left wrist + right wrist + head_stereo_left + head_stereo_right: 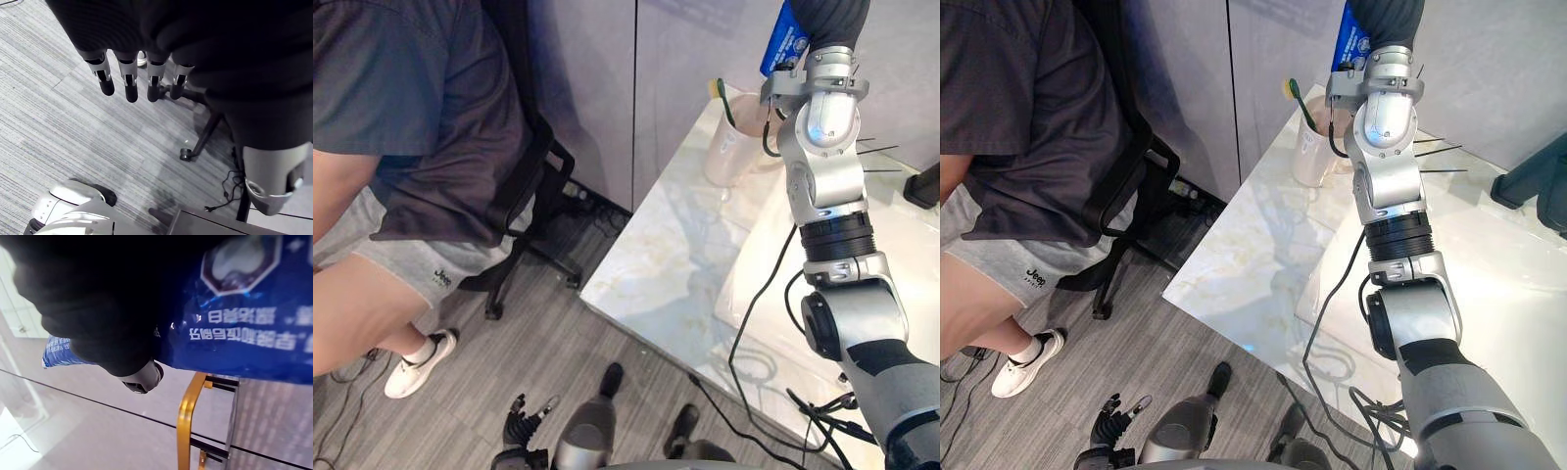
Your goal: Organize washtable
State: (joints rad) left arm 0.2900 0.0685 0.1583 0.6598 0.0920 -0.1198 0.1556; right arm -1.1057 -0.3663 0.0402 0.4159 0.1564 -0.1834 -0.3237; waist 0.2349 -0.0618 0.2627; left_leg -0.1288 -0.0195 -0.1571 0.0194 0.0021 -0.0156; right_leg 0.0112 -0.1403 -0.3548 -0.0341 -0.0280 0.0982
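Observation:
My right arm reaches up over the back of the marble washtable (pixel 656 264). At its end my right hand (pixel 832 20) is shut on a blue toothpaste tube. In the right wrist view the blue tube (pixel 244 318) lies against the palm with a dark fingertip (pixel 143 376) curled under it. Below the hand a pale cup (pixel 729 147) holding a green toothbrush (pixel 723 98) stands on the table's far corner. My left hand (pixel 524 421) hangs low over the floor, its fingers (pixel 128 83) straight and holding nothing.
A person in grey shorts (pixel 401 196) sits on a black office chair (pixel 533 186) left of the table. A white basin (pixel 901 245) takes up the table's right part, with a dark object (pixel 925 186) behind it. A gold rack (pixel 188 416) stands by the wall.

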